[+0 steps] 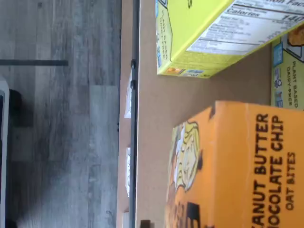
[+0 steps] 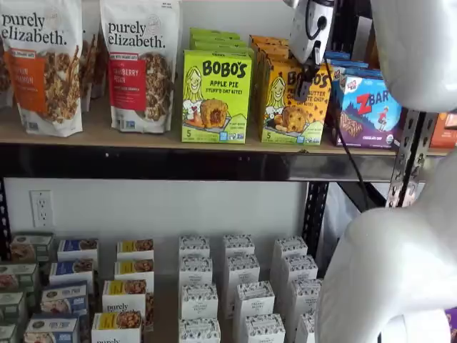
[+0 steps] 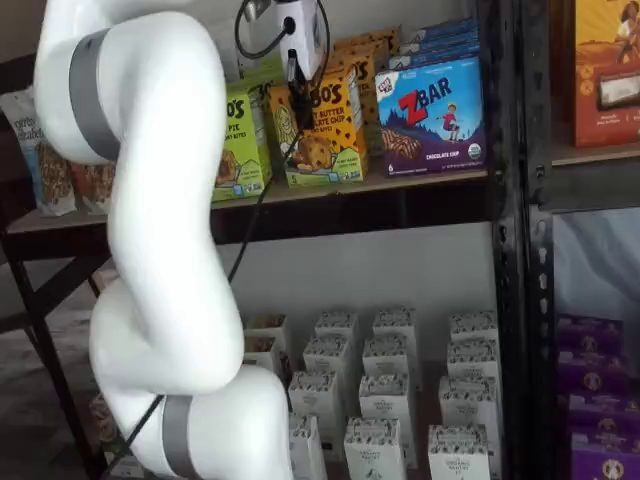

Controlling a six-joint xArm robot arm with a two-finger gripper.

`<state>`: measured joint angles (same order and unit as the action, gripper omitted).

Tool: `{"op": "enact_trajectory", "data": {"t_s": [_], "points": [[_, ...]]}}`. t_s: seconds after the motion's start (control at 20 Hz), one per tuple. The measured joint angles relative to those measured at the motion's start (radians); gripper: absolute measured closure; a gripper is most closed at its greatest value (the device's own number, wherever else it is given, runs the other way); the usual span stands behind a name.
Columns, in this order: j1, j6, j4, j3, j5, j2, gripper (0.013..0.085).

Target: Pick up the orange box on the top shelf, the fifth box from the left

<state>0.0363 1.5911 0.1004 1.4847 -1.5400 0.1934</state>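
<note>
The orange box (image 2: 284,103) stands on the top shelf (image 2: 136,136), between a lime-green carton and a blue-purple one. More orange cartons are stacked behind it. In both shelf views my gripper (image 2: 305,84) hangs in front of the box's upper front face, white body above, black fingers pointing down. In a shelf view the gripper (image 3: 293,78) covers part of the orange box (image 3: 328,125). The fingers show no plain gap, so their state is unclear. The wrist view shows the orange box (image 1: 237,166) close up on the wood board of the top shelf (image 1: 154,118).
The lime-green Apple Pie carton (image 2: 216,96) is beside the orange box on one side, the ZBAR carton (image 2: 370,111) on the other. Granola bags (image 2: 136,64) stand further left. Small white cartons (image 2: 235,293) fill the lower shelf. My white arm (image 3: 150,250) crosses the foreground.
</note>
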Motion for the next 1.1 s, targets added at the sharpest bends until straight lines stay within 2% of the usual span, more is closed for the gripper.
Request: {"op": "enact_trajectory", "data": {"t_s": [0.3, 0.4, 0.55, 0.65, 0.7, 0.75, 1.1], "points": [[-0.003, -0.003, -0.002, -0.004, 0.003, 0.003, 0.033], [-0.004, -0.003, -0.004, -0.006, 0.005, 0.004, 0.041], [-0.005, -0.004, -0.005, -0.008, 0.007, 0.005, 0.045], [-0.006, -0.005, -0.005, -0.009, 0.008, 0.005, 0.053], [-0.006, -0.005, -0.004, -0.009, 0.008, 0.005, 0.053], [-0.006, -0.005, -0.004, -0.009, 0.008, 0.005, 0.057], [-0.004, -0.003, -0.005, -0.008, 0.003, 0.003, 0.057]]}}
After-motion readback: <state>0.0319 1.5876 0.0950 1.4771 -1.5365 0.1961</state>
